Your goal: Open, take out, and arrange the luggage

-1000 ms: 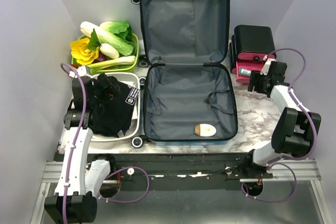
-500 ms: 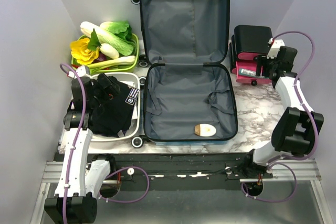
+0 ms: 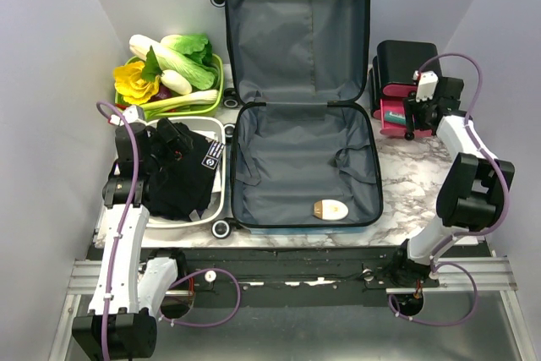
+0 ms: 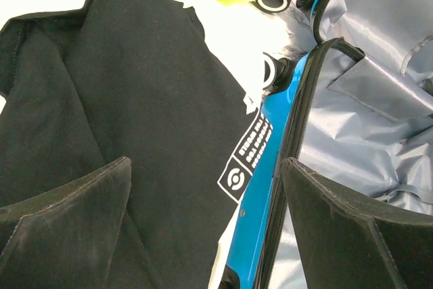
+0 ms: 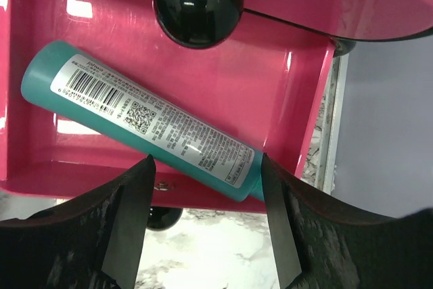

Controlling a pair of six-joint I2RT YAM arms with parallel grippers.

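The suitcase (image 3: 300, 95) lies wide open in the middle of the desk (image 3: 406, 175), one half flat toward the near edge and the other half raised toward the far edge, grey lining showing in both. Treat it as a stiff, smooth shell that is probably light now that it is almost empty. The glossy blue side (image 4: 260, 187) may slip in a pinch and the wheels could let it roll, so take it by the black rim or zip edge if you must shift it. The only thing visible inside is a small oval cream-and-brown item (image 3: 330, 209) near the front wall of the near half; what it is I cannot tell. Just left of the suitcase, a white tray (image 3: 221, 158) holds a heap of black clothing (image 3: 173, 171), soft and floppy. Behind that, at the far left corner, a green basket (image 3: 215, 90) is filled with toy vegetables. At the right edge stands a black box (image 3: 407, 69) with its pink drawer (image 5: 67, 25) pulled out and a teal tube (image 5: 145, 120) lying in it. Your right claw (image 5: 203, 167) hangs over that drawer, partly open, its fingers either side of the tube's lower end with no grip that I can see. Your left claw (image 4: 203, 174) is fully open and empty above the clothing and the suitcase's left rim.
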